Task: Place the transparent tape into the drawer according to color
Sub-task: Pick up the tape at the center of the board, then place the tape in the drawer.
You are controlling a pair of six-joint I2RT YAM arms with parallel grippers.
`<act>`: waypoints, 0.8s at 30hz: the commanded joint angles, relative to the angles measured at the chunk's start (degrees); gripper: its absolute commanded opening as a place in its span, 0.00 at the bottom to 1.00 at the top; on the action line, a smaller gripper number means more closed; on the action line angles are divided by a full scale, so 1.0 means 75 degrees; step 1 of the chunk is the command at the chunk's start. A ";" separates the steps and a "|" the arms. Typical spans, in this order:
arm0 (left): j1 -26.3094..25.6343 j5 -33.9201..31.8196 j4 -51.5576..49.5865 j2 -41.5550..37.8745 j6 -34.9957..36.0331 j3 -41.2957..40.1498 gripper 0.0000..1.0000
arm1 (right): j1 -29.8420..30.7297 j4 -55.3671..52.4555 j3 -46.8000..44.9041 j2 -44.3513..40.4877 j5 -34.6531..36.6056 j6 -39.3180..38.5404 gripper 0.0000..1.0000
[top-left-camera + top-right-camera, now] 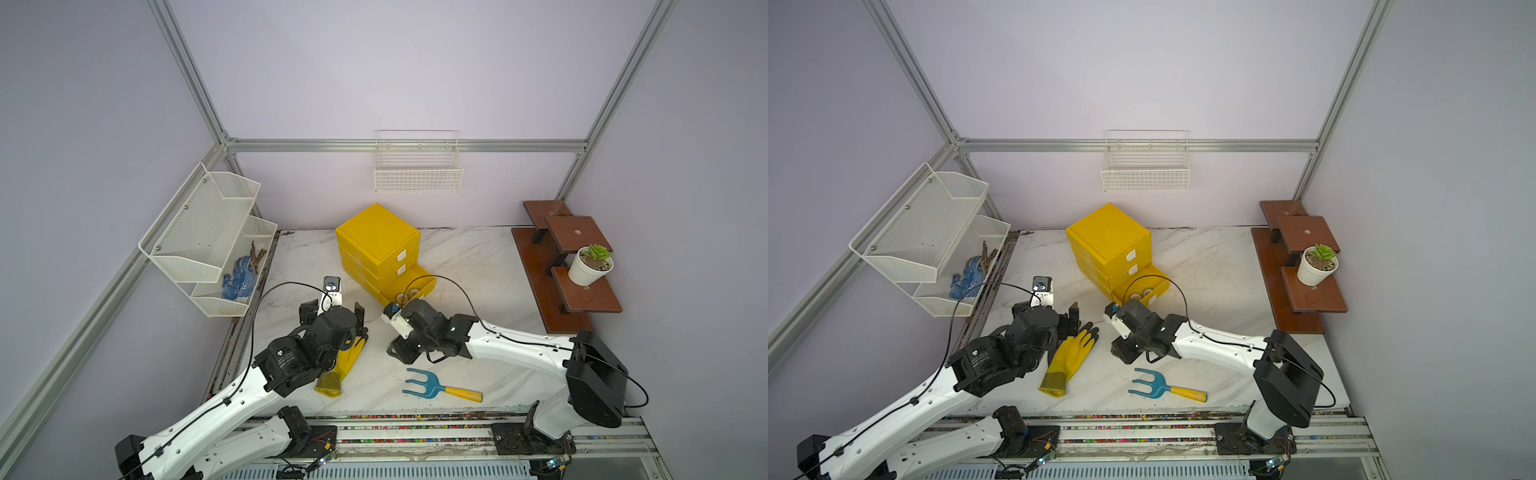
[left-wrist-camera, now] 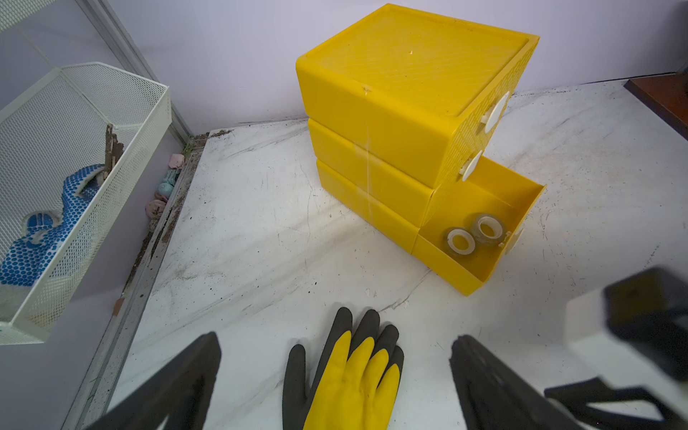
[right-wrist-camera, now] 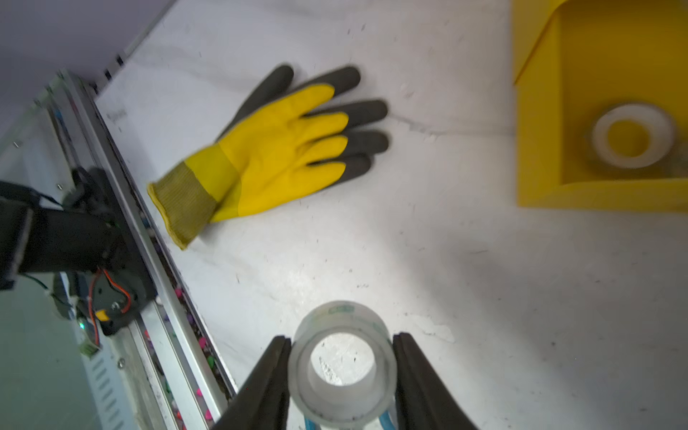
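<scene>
The right gripper point(image 3: 341, 337) is clamped on a clear tape roll point(image 3: 342, 372), with one finger on each side of the ring. It holds the roll over the worktop point(image 3: 484, 298). The roll is a bit nearer than the open drawer point(image 2: 446, 270) and to the right of the glove point(image 3: 275, 149). You can see the worktop through the hole in the roll.

The drawer is the bottom one in a yellow box point(image 1: 376, 237) with three drawers. The top two are shut. The bottom one is pulled out toward the near right. Two more rolls point(image 2: 460, 241) lie flat inside it, right beside each other, close to its front wall. Both look clear with white middles.

The left gripper point(image 2: 337, 337) is wide apart and holds nothing. It hangs over the dark fingertips of the yellow glove, to the left of the drawer.

A blue rake point(image 1: 436, 386) with a yellow handle lies on the worktop, nearer than the right gripper.
</scene>
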 commanded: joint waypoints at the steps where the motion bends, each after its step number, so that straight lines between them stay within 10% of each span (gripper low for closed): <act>1: 0.0055 0.0042 0.0179 0.0036 -0.0221 -0.0066 1.00 | -0.0555 0.0840 -0.0097 -0.0502 -0.0047 0.0574 0.35; 11: 0.0064 0.0177 0.0190 0.0066 -0.0272 -0.0047 1.00 | -0.1888 0.1840 0.0608 0.0679 0.1696 0.1455 0.35; 24: 0.0078 0.0282 0.0093 0.0090 -0.0272 0.0092 1.00 | -0.2284 0.2410 0.1563 0.2500 0.1767 0.1345 0.35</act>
